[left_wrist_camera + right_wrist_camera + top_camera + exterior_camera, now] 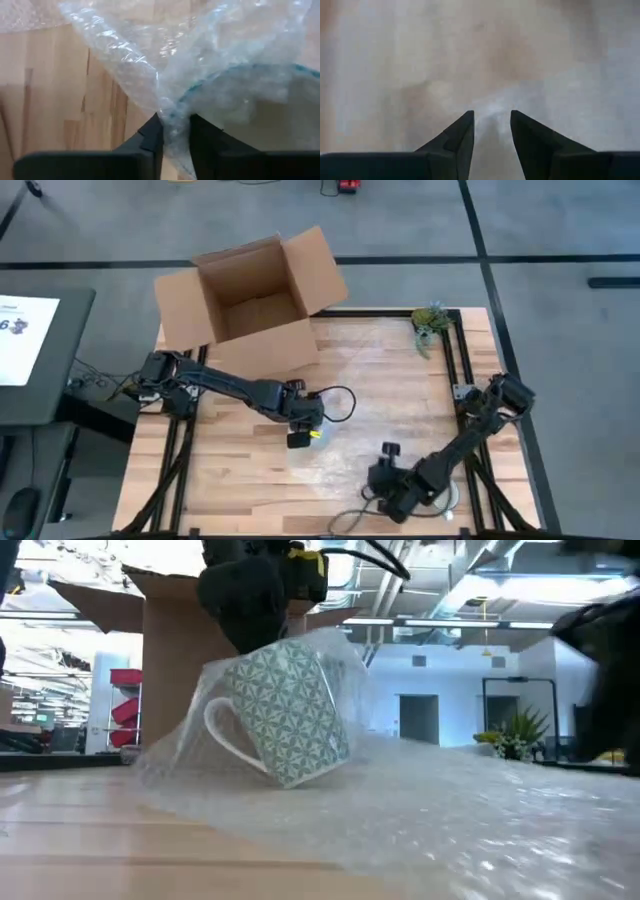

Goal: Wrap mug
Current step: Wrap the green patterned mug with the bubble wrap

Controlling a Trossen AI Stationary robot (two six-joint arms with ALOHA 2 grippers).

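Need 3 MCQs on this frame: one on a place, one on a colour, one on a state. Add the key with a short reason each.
1. Where does the cardboard box stand?
A. at the table's far left corner
B. beside the right arm
C. at the table's near edge

2. What colour is the mug pattern?
A. red
B. green and white
C. plain black

3. What is the left tool doing?
A. hanging open over bare wood
B. shut on the bubble wrap
C. gripping the box flap

Key: 1 A, the high view shows it there. 2 B, the low view shows a green geometric print. 3 B, the left wrist view shows wrap pinched between its fingers.
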